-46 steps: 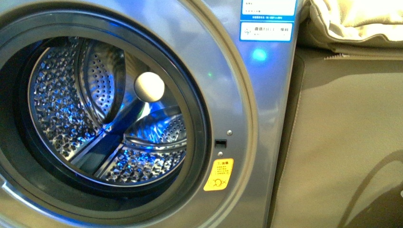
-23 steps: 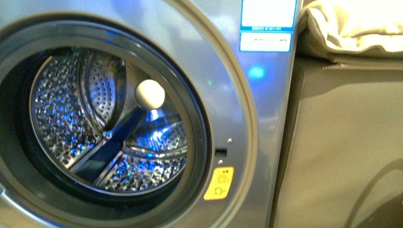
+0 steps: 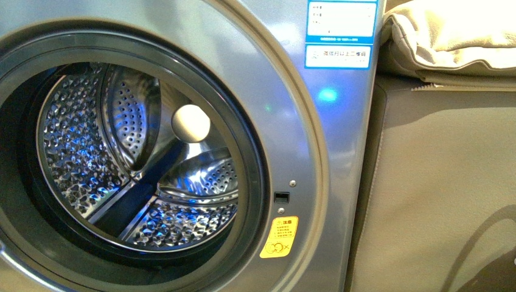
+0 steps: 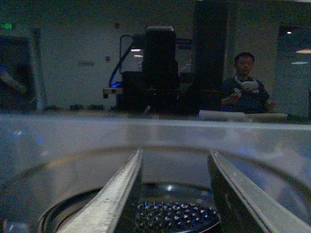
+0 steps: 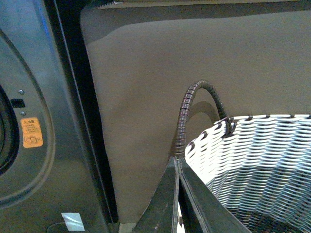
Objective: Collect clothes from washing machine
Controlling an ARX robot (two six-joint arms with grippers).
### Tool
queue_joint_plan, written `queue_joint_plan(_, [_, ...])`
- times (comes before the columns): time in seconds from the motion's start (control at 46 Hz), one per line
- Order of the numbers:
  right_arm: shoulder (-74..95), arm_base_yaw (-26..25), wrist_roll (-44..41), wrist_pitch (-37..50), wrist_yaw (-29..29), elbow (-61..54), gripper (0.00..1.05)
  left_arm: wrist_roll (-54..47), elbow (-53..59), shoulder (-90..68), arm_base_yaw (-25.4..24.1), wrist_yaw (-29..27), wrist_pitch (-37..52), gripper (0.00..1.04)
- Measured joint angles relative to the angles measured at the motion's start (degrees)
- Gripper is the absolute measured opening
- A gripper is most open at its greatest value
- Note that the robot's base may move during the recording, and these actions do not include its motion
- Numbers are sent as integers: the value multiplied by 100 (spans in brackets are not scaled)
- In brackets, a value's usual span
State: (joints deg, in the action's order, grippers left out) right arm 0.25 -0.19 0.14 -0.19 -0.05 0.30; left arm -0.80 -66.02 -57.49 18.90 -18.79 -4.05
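Front view: the washing machine (image 3: 316, 152) is filling the left of the frame with its round port standing open, and the perforated steel drum (image 3: 128, 170) is showing no garment in the part that is visible; where the clothes are lying cannot be told from any view. Left wrist view: the left pincer (image 4: 172, 194) is holding its jaws spread apart and is pointing across the machine's front toward the room, with the drum's mouth lying low in the view, below its tips, so the reach runs across the drum's opening. Right wrist view: the right pincer (image 5: 178, 194) is keeping its jaws pressed together on nothing, beside the woven basket (image 5: 252, 160) and its dark handle (image 5: 194, 111), with the machine's yellow warning sticker (image 5: 31, 132) off to one side. By this layout, the left arm is judged the nearer for reaching into the drum.
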Motion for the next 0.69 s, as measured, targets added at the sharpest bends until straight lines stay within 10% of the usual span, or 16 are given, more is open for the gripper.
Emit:
queue_joint_plan(0.217, [0, 0, 0, 0, 0, 0, 2, 74, 2769, 1298, -597, 664, 1123, 2])
queue_joint_plan(0.695, [0, 0, 0, 0, 0, 0, 2, 83, 5086, 2656, -1414, 1473, 1945, 4])
